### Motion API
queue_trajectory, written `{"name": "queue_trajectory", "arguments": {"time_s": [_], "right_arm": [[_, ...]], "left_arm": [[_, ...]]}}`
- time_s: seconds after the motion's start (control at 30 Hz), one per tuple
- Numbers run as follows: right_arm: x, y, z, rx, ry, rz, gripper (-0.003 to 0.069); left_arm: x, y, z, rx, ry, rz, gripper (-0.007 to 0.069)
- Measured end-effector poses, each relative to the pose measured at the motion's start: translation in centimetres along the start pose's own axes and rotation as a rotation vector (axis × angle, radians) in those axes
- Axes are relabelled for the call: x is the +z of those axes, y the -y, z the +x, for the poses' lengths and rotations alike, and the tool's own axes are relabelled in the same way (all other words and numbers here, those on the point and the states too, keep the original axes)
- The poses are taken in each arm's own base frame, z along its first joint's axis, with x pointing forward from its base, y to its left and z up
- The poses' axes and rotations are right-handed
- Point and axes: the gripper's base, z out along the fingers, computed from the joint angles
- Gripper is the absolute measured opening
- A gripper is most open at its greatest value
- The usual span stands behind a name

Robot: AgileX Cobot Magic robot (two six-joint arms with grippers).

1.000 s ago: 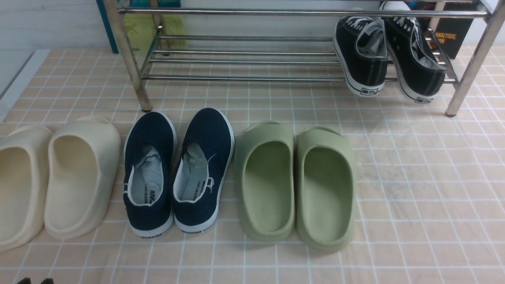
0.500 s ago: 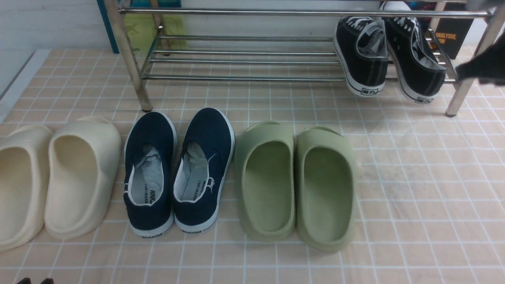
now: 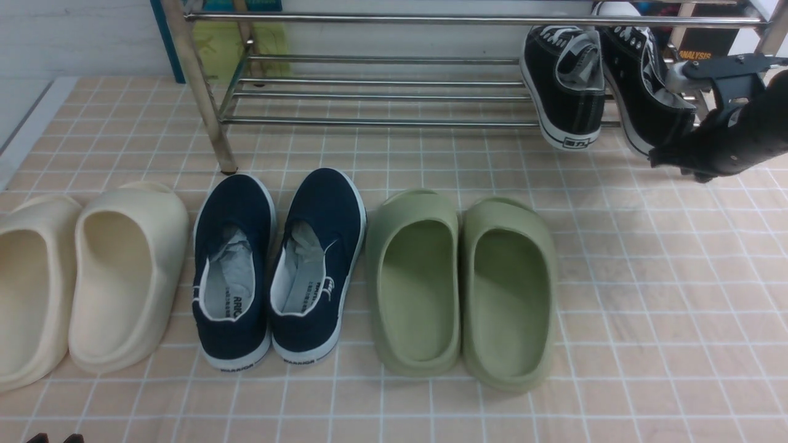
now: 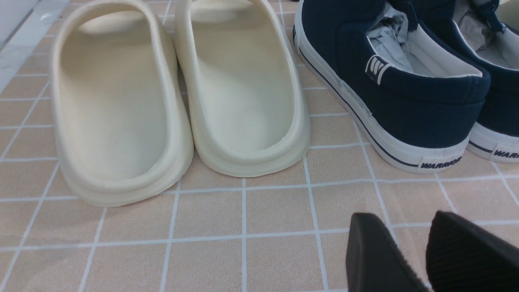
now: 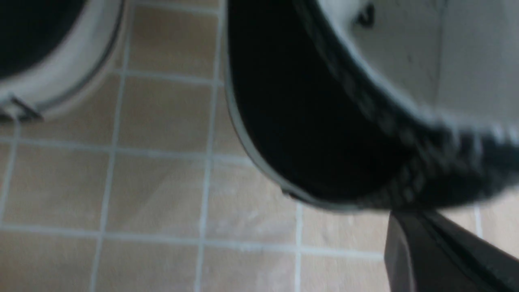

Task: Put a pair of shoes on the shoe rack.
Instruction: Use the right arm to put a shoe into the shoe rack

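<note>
Two sneakers (image 3: 566,92) on shoe rack (image 3: 381,121) | right gripper (image 3: 659,155) closed, empty | left gripper (image 4: 401,227) parted, empty

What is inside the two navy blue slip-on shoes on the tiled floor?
Crumpled pale paper is stuffed into each navy blue canvas slip-on shoe, above a grey printed insole. The toe space is covered by the upper and cannot be seen.

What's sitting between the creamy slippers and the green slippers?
The pair of navy slip-on shoes stands between the cream slides and the green slides; the front view shows it.
</note>
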Motion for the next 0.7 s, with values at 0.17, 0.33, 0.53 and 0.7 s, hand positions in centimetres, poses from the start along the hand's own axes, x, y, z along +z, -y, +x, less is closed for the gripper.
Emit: {"name": "queue_trajectory", "arguments": {"time_s": [0.17, 0.33, 0.53, 0.7], "right_arm": [[0.2, -1.2, 0.1, 0.006, 0.004, -0.026, -0.0018], [-1.2, -2.9, -0.5, -0.008, 0.022, -0.057, -0.0018], [-3.0, -3.1, -1.5, -0.011, 0.069, -0.064, -0.0014], [-3.3, -3.1, -1.6, 0.003, 0.068, -0.068, 0.002]], "left_arm": [[0.0, 0.0, 0.0, 0.0, 0.0, 0.0, 0.0239], [0.0, 0.0, 0.0, 0.0, 0.0, 0.0, 0.0239], [0.0, 0.0, 0.0, 0.0, 0.0, 0.0, 0.0239], [0.0, 0.0, 0.0, 0.0, 0.0, 0.0, 0.0239]]}}
